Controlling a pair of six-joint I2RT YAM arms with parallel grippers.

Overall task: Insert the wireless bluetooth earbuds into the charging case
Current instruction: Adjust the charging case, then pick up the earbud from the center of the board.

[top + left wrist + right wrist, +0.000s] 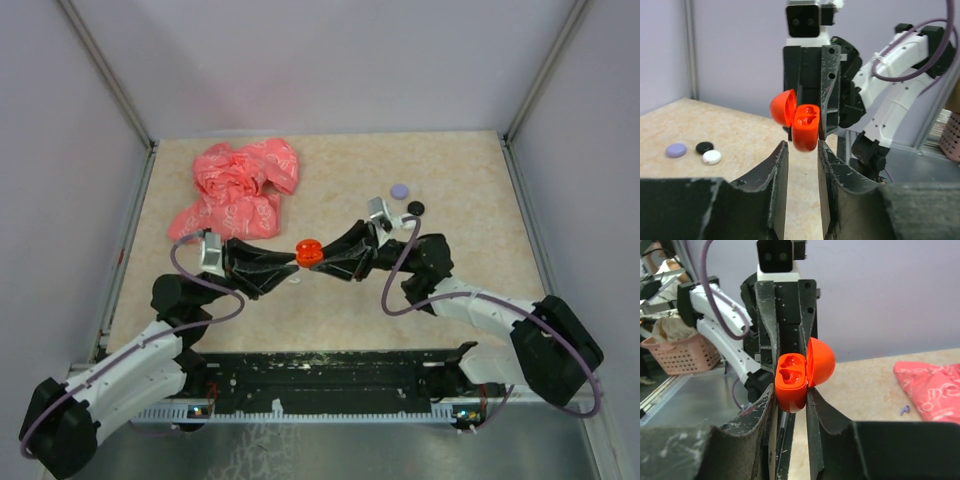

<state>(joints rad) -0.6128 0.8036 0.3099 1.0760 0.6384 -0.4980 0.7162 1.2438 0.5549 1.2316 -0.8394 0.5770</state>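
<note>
**A:** Where's the case?

**B:** The orange case (308, 252) is up off the table (330, 170), over the middle, between the two grippers, which meet tip to tip. Its lid (821, 360) is hinged open to one side.

**A:** Right gripper?

**B:** The right gripper (790, 399) is clamped on one end of the case, both fingers pressed to its sides.

**A:** Left?

**B:** The left gripper (803, 146) has its jaws a little apart, with the other end of the case between the tips. There's a thin gap on one side. On the other side I can't tell if it touches.

**A:** Earbuds?

**B:** The sockets in the case look orange all over, so I can't tell if anything sits in them. One tiny pale purple earbud (905, 410) lies on the table just beside the pink cloth (238, 190).

**A:** Anything else?

**B:** A purple disc (676, 150), a black disc (704, 147) and a white disc (711, 157) are bunched together toward the back right, well apart from the case.
</note>
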